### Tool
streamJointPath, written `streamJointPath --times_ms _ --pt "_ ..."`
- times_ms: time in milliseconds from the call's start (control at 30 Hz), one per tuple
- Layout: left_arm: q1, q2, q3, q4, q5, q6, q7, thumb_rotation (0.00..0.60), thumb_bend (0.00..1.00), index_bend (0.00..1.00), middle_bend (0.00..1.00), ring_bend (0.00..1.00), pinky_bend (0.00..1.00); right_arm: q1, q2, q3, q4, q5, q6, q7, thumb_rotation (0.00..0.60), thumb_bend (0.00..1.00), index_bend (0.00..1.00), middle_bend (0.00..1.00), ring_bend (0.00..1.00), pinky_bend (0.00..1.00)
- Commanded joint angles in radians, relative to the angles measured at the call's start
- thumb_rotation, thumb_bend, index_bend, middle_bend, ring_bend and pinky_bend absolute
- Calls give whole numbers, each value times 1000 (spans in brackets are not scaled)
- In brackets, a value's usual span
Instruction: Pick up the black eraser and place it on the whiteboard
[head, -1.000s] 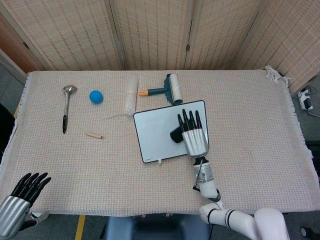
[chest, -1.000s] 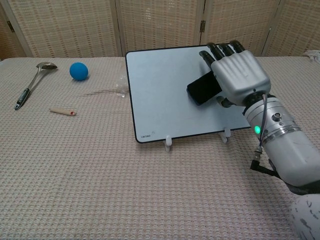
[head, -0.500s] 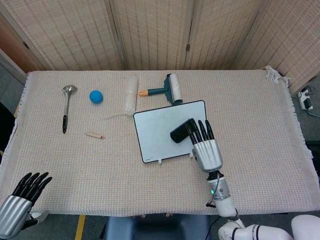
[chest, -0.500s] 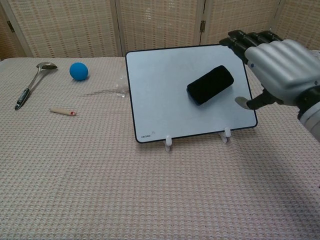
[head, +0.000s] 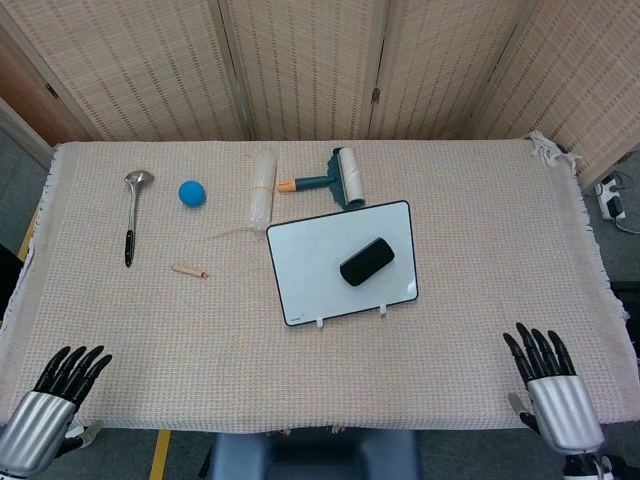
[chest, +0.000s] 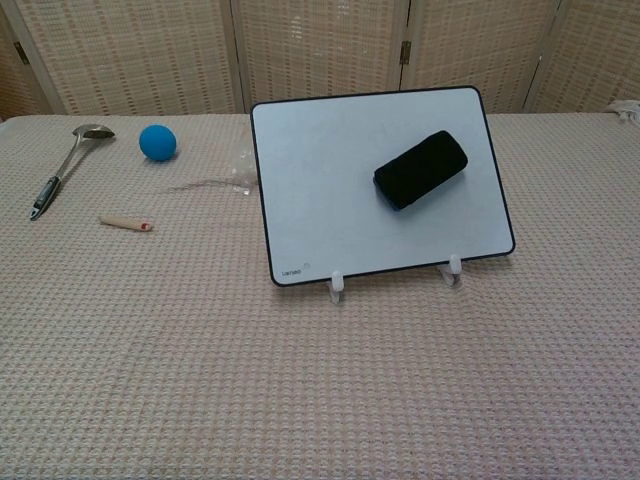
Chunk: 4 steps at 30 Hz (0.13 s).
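The black eraser (head: 366, 261) (chest: 420, 170) lies on the whiteboard (head: 310, 270) (chest: 320, 180), toward its right side, with nothing touching it. The board stands tilted on small white feet in the middle of the table. My right hand (head: 552, 395) is at the table's near right edge, fingers spread and holding nothing. At the near left corner my left hand (head: 48, 405) is likewise spread and holding nothing. Neither hand shows in the chest view.
Behind the board lie a teal lint roller (head: 335, 178) and a clear plastic tube (head: 262, 188). To the left are a blue ball (head: 192, 193) (chest: 158, 142), a metal ladle (head: 132, 215) (chest: 62, 168) and a small wooden stick (head: 189, 270) (chest: 126, 222).
My right hand let go of the eraser, drew back off the whiteboard and came over to the table's near right edge. The eraser stays on the board. The left hand barely shifted.
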Motion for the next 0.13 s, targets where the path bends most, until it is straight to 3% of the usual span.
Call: streamJointPath --times_ms 33,133 --pt "0 -7 -1 -2 -1 -8 14 600 203 33 95 48 67 -66 40 -17 72 -49 45 97 600 308 0 0 0 0" --pt "1 -8 0 -4 -3 -11 20 600 202 33 95 48 67 -70 55 -10 65 -51 19 115 600 308 0 0 0 0"
